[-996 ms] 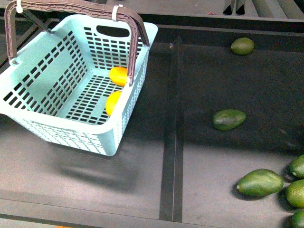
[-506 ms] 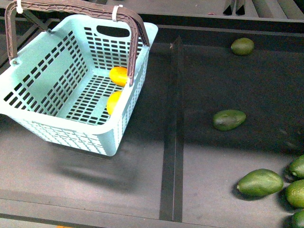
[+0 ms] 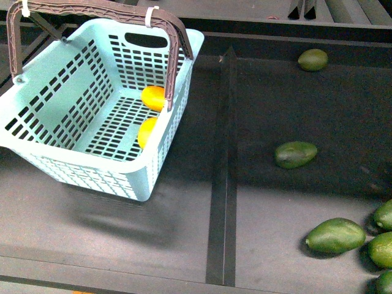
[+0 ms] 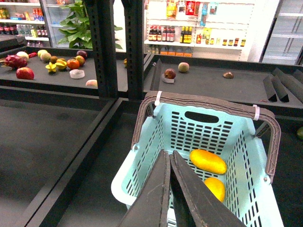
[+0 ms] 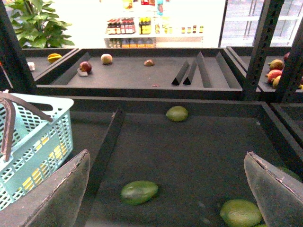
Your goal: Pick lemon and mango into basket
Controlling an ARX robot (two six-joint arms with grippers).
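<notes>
The pale turquoise basket [image 3: 61, 92] stands at the left with its brown handles [image 3: 174, 55] up. Inside it, against the right wall, lie the elongated yellow-orange mango [image 3: 153, 98] and, closer to me, the shorter yellow lemon [image 3: 146, 131]. The left wrist view shows the mango [image 4: 208, 161] and the lemon [image 4: 215, 188] on the slotted floor. My left gripper [image 4: 169, 153] is shut with nothing in it, over the basket's near rim. My right gripper [image 5: 166, 161] is open and holds nothing, above the dark shelf to the right of the basket. Neither gripper shows in the front view.
Dark green oval fruits lie on the right shelf: one mid-shelf [image 3: 295, 154], one at the back [image 3: 313, 59], one in front [image 3: 335, 235], more at the right edge [image 3: 383, 248]. A raised divider [image 3: 223, 171] runs between the two shelf sections.
</notes>
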